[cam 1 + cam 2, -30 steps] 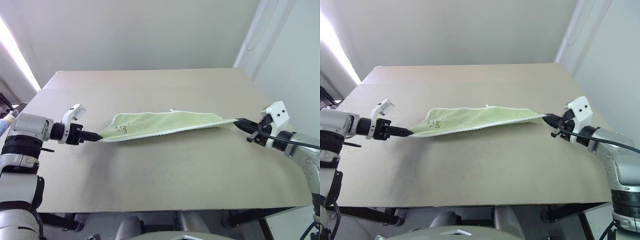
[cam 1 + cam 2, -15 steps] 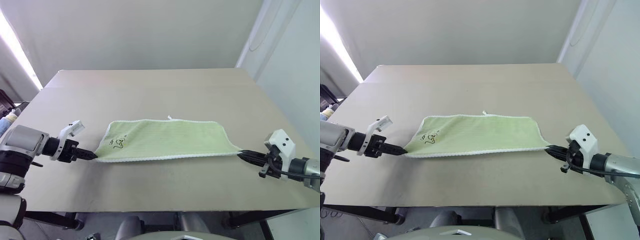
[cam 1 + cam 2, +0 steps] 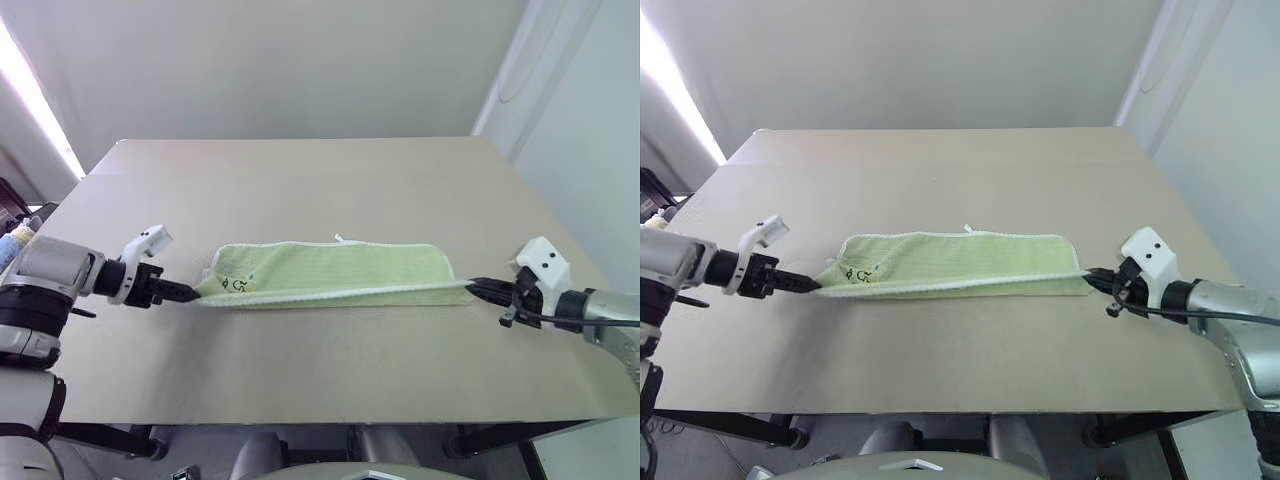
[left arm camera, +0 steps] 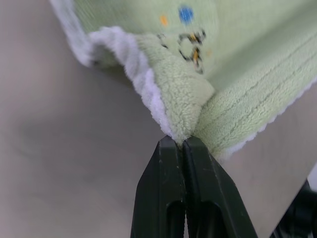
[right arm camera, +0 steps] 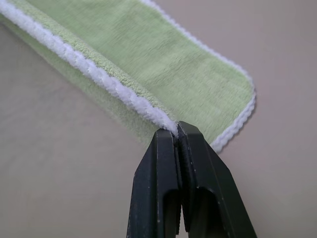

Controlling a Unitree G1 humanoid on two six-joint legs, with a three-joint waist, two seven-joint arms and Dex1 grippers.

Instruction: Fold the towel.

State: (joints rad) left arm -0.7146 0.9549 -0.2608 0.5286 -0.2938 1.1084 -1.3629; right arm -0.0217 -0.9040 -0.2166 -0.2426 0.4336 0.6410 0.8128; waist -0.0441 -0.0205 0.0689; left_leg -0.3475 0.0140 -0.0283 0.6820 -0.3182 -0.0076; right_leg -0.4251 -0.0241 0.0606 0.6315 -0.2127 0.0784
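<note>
The towel (image 3: 335, 272) lies across the middle of the surface (image 3: 320, 180), stretched between my two hands. Half a second ago it lay spread flat; now I have lifted its near long edge and carried it partway toward the far edge, so the lengthwise fold is under way but not laid down. My left hand (image 3: 190, 294) is pinching the near corner by the motif, its fingers pressed together on the white edging; my right hand (image 3: 477, 287) is pinching the opposite near corner the same way. The small dark motif (image 4: 190, 44) has blue and orange dots; I can read no writing or brand.
</note>
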